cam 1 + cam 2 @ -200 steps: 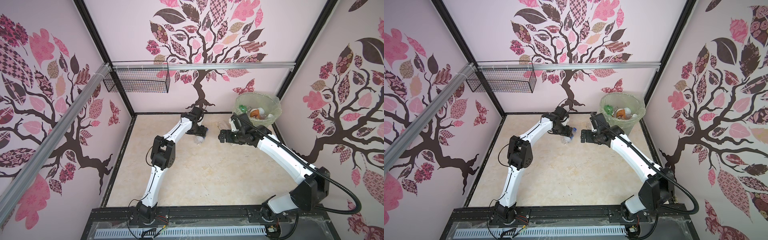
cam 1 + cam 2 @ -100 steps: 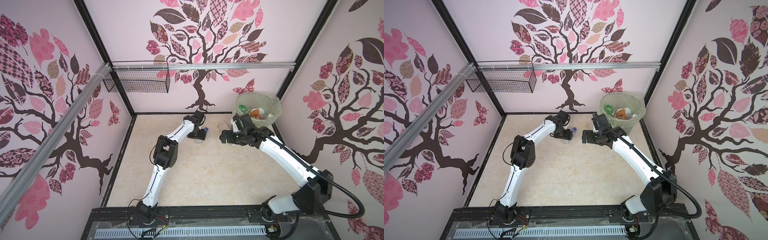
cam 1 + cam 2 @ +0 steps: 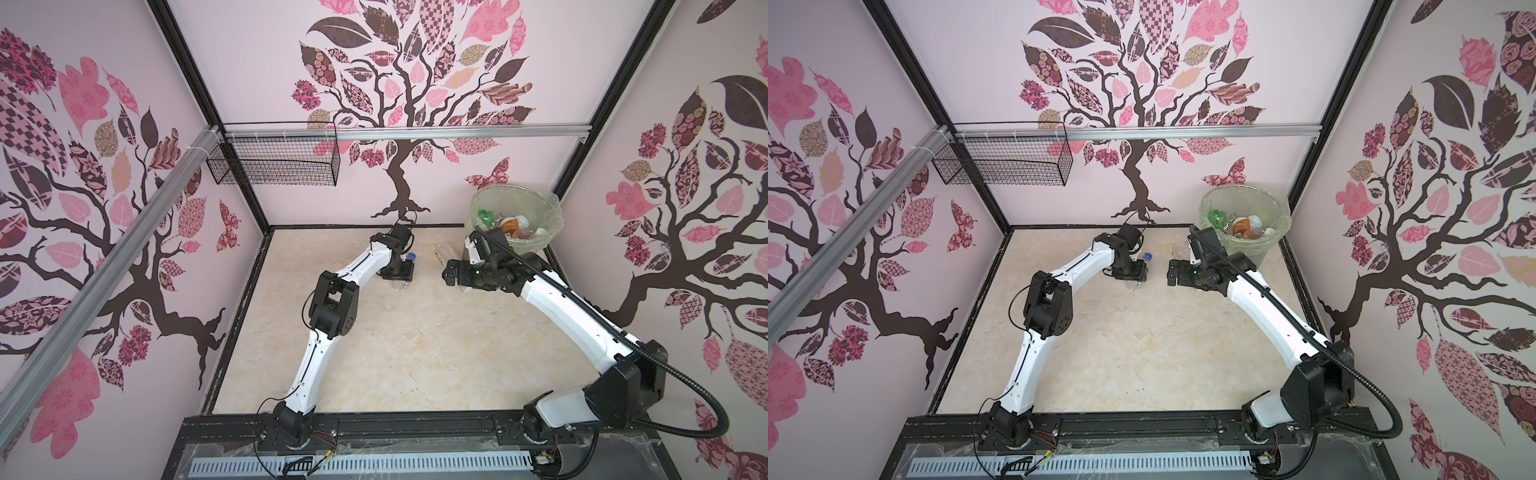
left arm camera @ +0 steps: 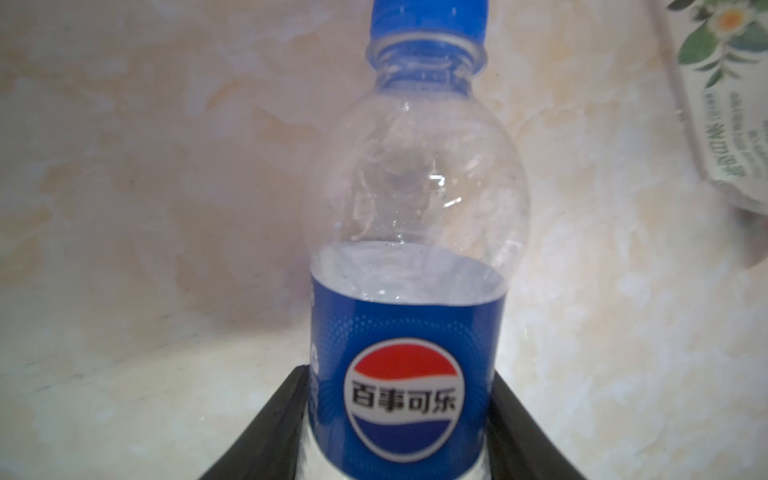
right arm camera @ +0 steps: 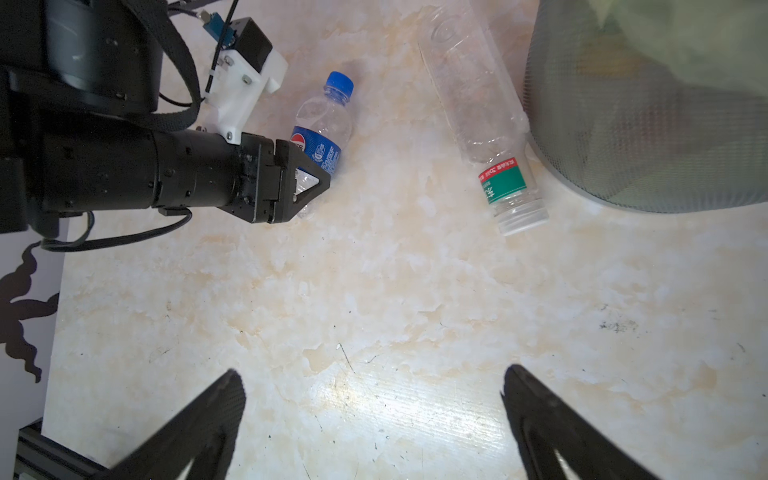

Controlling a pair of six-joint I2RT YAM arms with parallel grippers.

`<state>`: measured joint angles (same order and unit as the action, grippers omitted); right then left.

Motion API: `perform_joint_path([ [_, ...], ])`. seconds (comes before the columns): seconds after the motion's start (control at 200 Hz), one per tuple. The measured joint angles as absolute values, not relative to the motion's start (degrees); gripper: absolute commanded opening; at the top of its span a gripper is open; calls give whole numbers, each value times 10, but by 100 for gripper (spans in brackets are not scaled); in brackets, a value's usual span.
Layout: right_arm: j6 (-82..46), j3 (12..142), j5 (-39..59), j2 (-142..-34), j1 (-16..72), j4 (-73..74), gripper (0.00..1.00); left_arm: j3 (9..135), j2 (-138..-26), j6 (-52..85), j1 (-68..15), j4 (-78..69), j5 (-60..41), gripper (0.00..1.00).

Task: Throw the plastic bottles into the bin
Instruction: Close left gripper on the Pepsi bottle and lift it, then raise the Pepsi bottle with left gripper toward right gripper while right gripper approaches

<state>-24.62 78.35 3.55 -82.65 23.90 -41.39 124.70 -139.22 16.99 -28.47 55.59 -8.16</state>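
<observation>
Left pincer [image 4: 401, 372] tight against both sides of the blue-capped Pepsi bottle [image 4: 409, 249].

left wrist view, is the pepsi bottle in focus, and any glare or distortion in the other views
Left wrist view: the pepsi bottle has a readable logo, but its cap and the fingers of the left gripper are soft. Right wrist view: white glare patch on the table, and the bin looks hazy. Both top views: even light, frame posts splayed outward by the wide lens.
</observation>
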Motion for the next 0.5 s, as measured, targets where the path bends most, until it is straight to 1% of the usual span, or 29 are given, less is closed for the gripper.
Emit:
perform_joint_path([
  [0.085,-246,812,41,-829,226,-420,99,1247,-1377,199,-281,550,-96,49],
  [0.155,-246,842,46,-835,219,-423,100,1247,-1354,228,-276,546,-104,48],
  [0.325,-257,912,68,-863,213,-423,99,1253,-1269,288,-263,538,-117,49],
  [0.5,-282,986,102,-917,213,-424,100,1242,-1176,355,-256,531,-126,49],
])
